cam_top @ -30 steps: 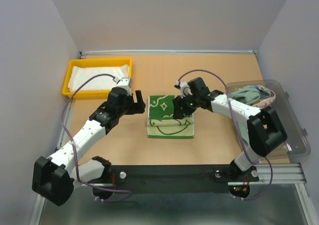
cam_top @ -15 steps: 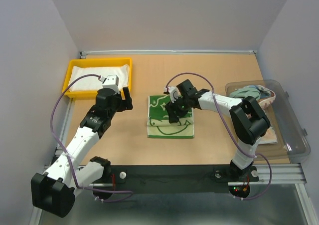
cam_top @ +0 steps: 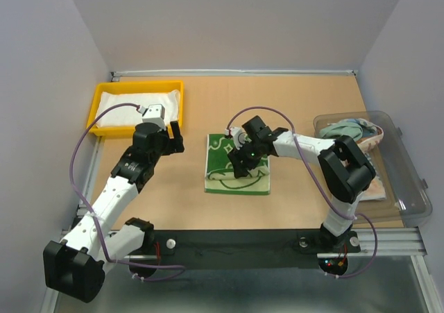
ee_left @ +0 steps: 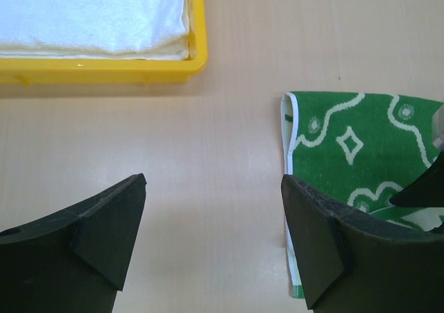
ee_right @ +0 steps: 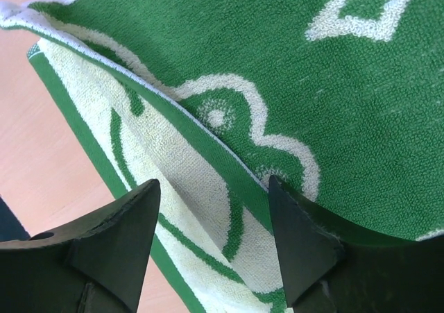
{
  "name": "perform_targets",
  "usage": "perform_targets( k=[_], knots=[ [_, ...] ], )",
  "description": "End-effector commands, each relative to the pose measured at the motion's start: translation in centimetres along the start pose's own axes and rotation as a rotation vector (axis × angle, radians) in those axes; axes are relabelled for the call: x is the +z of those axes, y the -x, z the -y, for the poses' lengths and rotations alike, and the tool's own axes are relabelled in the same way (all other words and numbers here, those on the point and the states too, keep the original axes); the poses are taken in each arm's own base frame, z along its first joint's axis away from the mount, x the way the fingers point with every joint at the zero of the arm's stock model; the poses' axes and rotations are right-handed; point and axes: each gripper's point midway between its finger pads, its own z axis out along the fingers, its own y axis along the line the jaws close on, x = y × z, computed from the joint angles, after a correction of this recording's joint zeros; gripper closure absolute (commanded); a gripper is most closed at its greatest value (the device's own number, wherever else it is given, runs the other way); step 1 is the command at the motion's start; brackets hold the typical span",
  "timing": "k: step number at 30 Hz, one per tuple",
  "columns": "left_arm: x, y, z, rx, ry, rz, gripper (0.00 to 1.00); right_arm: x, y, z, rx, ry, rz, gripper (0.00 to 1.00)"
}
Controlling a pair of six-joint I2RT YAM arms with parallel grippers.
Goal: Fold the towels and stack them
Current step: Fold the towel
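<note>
A dark green towel (cam_top: 223, 176) with white marks lies folded at the table's middle. My right gripper (cam_top: 238, 165) hovers low over it, open. In the right wrist view its jaws (ee_right: 214, 181) stand either side of the upper layer's edge, with the pale underside of the green towel (ee_right: 173, 188) between them. To the towel's left, my left gripper (cam_top: 175, 138) hangs open over bare table (ee_left: 208, 153); the green towel (ee_left: 361, 139) shows beside its right finger. A folded white towel (cam_top: 135, 107) lies in the yellow tray. A pale teal towel (cam_top: 347, 129) sits bunched in the clear bin.
The yellow tray (cam_top: 93, 115) stands at the back left, and its rim (ee_left: 104, 70) shows just ahead of my left gripper. The clear plastic bin (cam_top: 406, 178) stands at the right edge. Grey walls enclose the table on three sides.
My left gripper drew back to the left, away from the green towel, then held still. My right gripper slid left and nearer over the towel and lowered toward its folded edge.
</note>
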Motion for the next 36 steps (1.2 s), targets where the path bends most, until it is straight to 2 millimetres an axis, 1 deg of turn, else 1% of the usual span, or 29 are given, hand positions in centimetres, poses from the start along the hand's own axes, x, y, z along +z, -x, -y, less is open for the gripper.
perform_targets(
  k=[1,2,3,5,6,8,9,10,12,13,16,17,21,23,25,26,27,28,29,30,31,32,33,34,36],
  knots=[
    [0.0,0.8,0.1,0.006,-0.011,0.038,0.11,-0.8,-0.8,-2.5,-0.018,0.054,-0.016,0.32],
    [0.0,0.7,0.1,0.008,-0.012,0.036,0.11,-0.9,-1.0,-2.8,-0.015,0.057,-0.02,0.33],
    [0.1,0.7,0.2,0.008,-0.015,0.035,0.11,-0.8,-1.7,-3.5,-0.016,0.066,-0.037,0.33],
    [0.1,0.6,0.3,0.008,-0.018,0.029,0.11,-1.3,-1.7,-4.7,-0.021,0.074,-0.032,0.34],
    [0.1,0.5,0.3,0.008,-0.022,0.028,0.11,-1.3,-2.5,-4.9,-0.015,0.065,-0.045,0.34],
    [0.2,0.4,0.4,0.007,-0.026,0.024,0.11,-1.6,-2.8,-5.5,0.001,0.056,-0.047,0.34],
    [0.3,0.3,0.5,0.007,-0.031,0.019,0.11,-1.9,-2.9,-6.3,-0.007,0.066,-0.043,0.34],
    [0.3,0.3,0.6,0.009,-0.034,0.018,0.11,-1.8,-3.7,-6.7,0.012,0.069,-0.058,0.34],
    [0.4,0.2,0.7,0.008,-0.039,0.01,0.11,-2.0,-4.3,-7.6,0.01,0.078,-0.067,0.34],
    [0.5,0.1,0.7,0.01,-0.043,0.006,0.11,-2.0,-5.0,-8.0,0.028,0.084,-0.083,0.35],
    [0.6,-0.2,0.9,0.01,-0.049,-0.005,0.12,-1.6,-6.6,-9.6,0.027,0.131,-0.124,0.35],
    [0.6,-0.2,1.0,0.01,-0.054,-0.005,0.12,-1.5,-7.3,-10.5,0.076,0.147,-0.151,0.35],
    [0.8,-0.6,1.2,0.012,-0.065,-0.021,0.12,-1.6,-8.9,-12.6,0.105,0.204,-0.214,0.36],
    [1.0,-0.9,1.4,0.014,-0.077,-0.034,0.12,-2.2,-8.8,-13.1,0.108,0.216,-0.217,0.36],
    [1.1,-1.1,1.6,0.012,-0.089,-0.043,0.13,-2.8,-8.2,-13.2,0.101,0.209,-0.196,0.36],
    [1.1,-1.2,1.7,0.009,-0.095,-0.048,0.14,-3.1,-7.9,-13.1,0.092,0.194,-0.18,0.36],
    [1.2,-1.6,2.1,-0.004,-0.109,-0.064,0.15,-3.8,-6.7,-13.0,0.076,0.169,-0.132,0.36],
    [1.1,-1.9,2.5,-0.018,-0.128,-0.078,0.15,-4.0,-5.9,-11.3,0.075,0.062,-0.095,0.36],
    [1.1,-2.1,3.2,-0.032,-0.156,-0.088,0.16,-4.3,-5.2,-10.4,0.106,-0.008,-0.066,0.36],
    [0.7,-2.5,4.5,-0.058,-0.199,-0.106,0.16,-5.0,-4.1,-8.5,0.135,-0.141,-0.01,0.36],
    [0.5,-2.9,5.1,-0.048,-0.22,-0.114,0.16,-5.3,-3.7,-8.4,0.137,-0.144,0.005,0.37],
    [0.3,-3.4,5.9,-0.075,-0.234,-0.127,0.17,-5.8,-3.3,-6.7,0.175,-0.242,0.037,0.39],
    [0.0,-3.7,6.7,-0.086,-0.255,-0.135,0.17,-6.5,-2.8,-5.6,0.208,-0.283,0.069,0.4],
    [-0.3,-4.9,7.6,-0.106,-0.276,-0.166,0.17,-7.0,-2.7,-4.5,0.253,-0.332,0.093,0.4],
    [-0.6,-6.2,8.6,-0.125,-0.296,-0.204,0.17,-7.7,-2.7,-2.7,0.308,-0.4,0.125,0.42]
  ],
)
